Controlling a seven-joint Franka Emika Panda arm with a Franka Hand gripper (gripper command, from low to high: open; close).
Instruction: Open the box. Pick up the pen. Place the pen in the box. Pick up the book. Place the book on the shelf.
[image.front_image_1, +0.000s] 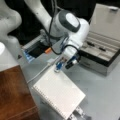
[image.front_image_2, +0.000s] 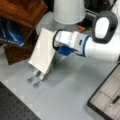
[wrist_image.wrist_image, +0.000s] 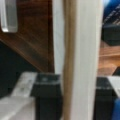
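Gripper (wrist_image.wrist_image: 75, 100): black pads (wrist_image.wrist_image: 47, 97) closed on either face of the book's edge, seen end-on in the wrist view; blue-trimmed white wrist above it in one front view, to its right in the other.
Book (image.front_image_1: 60, 95): white, rectangular, spiral wire along one long edge; held by its upper edge and tilted, its lower end over a silver metal stand (image.front_image_2: 35, 77) in a front view.
Shelf (image.front_image_1: 15, 95): reddish-brown polished wood, flat, beside the book on a front view's left; fills the wrist view behind the gripper.
Box (image.front_image_1: 105, 47): lid raised, silver-grey sides, beige compartments; well apart from the gripper, toward a front view's right.
Pen (image.front_image_1: 96, 46): thin dark shape lying in a box compartment.
Tabletop (image.front_image_2: 72, 95): smooth grey, under the gripper.
Writing: none legible.
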